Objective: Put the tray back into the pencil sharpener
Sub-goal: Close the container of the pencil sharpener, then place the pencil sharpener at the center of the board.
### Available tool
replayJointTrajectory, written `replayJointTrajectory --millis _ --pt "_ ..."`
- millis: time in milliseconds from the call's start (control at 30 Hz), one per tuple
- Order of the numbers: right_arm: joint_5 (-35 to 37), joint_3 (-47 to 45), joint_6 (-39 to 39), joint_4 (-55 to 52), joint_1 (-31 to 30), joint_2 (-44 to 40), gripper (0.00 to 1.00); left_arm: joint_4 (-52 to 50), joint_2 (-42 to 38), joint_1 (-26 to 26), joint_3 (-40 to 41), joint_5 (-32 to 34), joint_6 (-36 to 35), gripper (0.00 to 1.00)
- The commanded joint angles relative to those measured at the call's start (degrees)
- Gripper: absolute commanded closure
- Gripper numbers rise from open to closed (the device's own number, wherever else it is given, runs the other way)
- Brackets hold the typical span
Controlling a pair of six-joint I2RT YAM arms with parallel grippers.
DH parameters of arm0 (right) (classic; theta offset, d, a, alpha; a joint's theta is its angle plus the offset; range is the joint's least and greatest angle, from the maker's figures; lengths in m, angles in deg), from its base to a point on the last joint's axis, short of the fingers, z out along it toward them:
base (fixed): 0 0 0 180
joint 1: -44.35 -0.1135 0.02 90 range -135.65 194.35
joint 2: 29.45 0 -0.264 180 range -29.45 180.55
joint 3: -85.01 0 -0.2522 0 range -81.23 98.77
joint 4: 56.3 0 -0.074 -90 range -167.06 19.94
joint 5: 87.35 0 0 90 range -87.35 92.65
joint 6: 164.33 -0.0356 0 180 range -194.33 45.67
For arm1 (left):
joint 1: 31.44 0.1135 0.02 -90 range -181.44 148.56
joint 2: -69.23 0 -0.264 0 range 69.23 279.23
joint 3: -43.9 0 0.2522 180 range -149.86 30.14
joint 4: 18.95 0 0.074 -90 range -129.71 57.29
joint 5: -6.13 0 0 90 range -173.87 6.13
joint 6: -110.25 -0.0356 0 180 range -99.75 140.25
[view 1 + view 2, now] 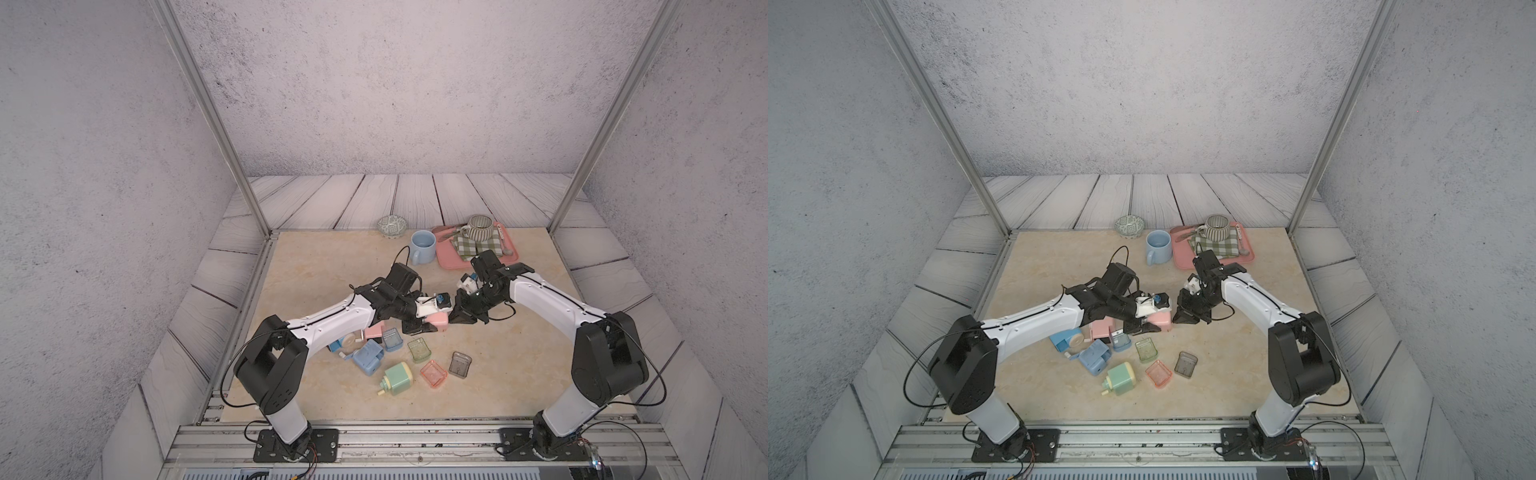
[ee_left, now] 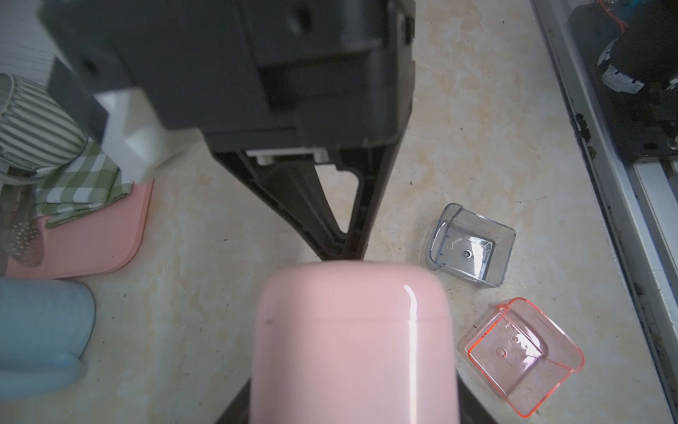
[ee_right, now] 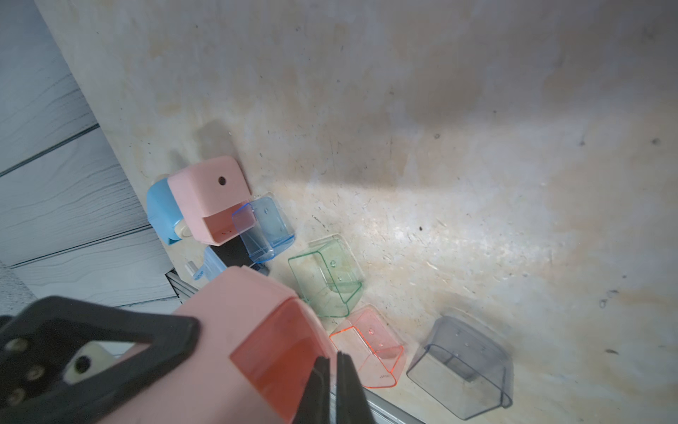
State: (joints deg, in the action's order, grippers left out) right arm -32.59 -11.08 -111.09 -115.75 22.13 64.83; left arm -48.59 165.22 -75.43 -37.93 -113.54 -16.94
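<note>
Biggest risk: the pink rounded plastic pencil sharpener (image 1: 437, 322) twists or slips out of the left gripper (image 1: 422, 327), which is clamped across its sides and appears to hold it off the beige stone-look tabletop (image 1: 519, 353). A hard or off-centre push from the right gripper (image 3: 332, 374) would cause that.
Lesser risk: the red see-through plastic tray (image 3: 279, 352) jams skewed in its slot if the push lands on one corner only.
Least risk: the narrow tips slide off the slick tray face and scrape the housing.
Right gripper: fingers together with nothing between them, tips against the tray's front face.
Sharpener: glossy and boxy with a rounded top, held between the two arms, above the loose grey see-through tray (image 2: 473, 246) and its neighbours.
Tray: sits in the sharpener's front opening and looks nearly flush. Whether it is fully home cannot be told.
</note>
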Motion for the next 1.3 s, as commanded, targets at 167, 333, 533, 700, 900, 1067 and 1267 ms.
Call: replayJointTrajectory --millis 167,333,533,700,900,1067,1267 --pt "4.46 -1.84 -1.98 0.62 2.43 -2.48 0.82 3.97 1.96 0.61 -1.34 -0.61 0.69 0.83" --pt "15.48 -4.12 1.13 -4.05 7.46 -8.83 0.76 2.16 7.24 3.33 -5.74 -0.24 0.19 0.83" --pt "18.26 -3.09 5.35 -8.89 8.5 -10.76 0.75 -0.98 14.21 4.94 -11.2 -0.32 -2.95 0.83" --pt "18.72 -3.27 6.41 -10.27 8.61 -12.26 0.74 -0.73 17.36 5.5 -12.33 -1.48 -3.65 0.82" --pt "17.74 -4.44 6.53 -9.94 8.76 -13.45 0.72 -1.14 19.45 5.32 -11.92 -2.81 -3.95 0.81" --pt "16.98 -4.93 6.61 -9.51 8.81 -13.7 0.71 -3.01 20.63 5.41 -12.6 -1.35 -5.27 0.7" --pt "17.11 -4.67 7.31 -9.81 8.78 -13.34 0.69 -1.9 21.08 5.41 -12.72 -2.29 -3.72 0.38"
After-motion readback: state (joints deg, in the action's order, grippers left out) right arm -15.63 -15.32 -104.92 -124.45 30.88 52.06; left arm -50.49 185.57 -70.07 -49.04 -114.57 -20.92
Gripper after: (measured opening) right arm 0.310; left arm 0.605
